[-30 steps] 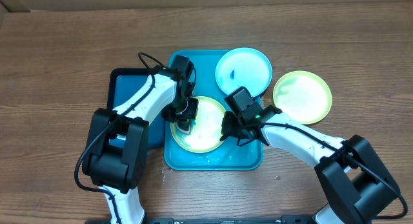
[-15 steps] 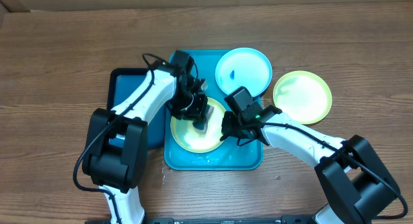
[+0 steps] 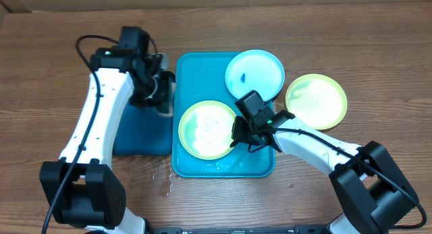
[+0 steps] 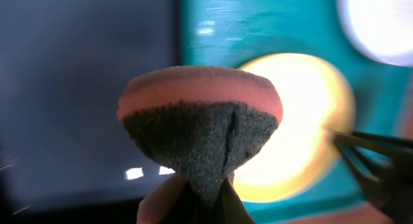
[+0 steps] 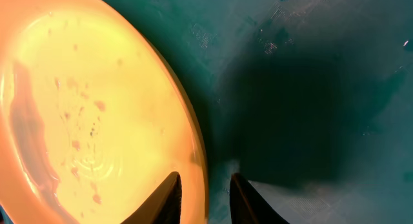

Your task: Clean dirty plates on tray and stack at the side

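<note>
A yellow-green plate lies in the turquoise tray. My right gripper is partly open over its right rim, and in the right wrist view the fingers straddle the wet plate's edge. A light blue plate with a blue smear rests on the tray's far right corner. A second yellow-green plate lies on the table to the right. My left gripper is shut on a pink and dark sponge, held over the gap between the two trays.
A smaller dark blue tray sits left of the turquoise tray, under my left arm. Water drops lie on the wooden table by the turquoise tray's near left corner. The right arm crosses the table's near right area.
My left gripper has lifted the sponge off the yellow-green plate and moved it left and back, to the dark blue tray's edge. The right gripper has not moved.
</note>
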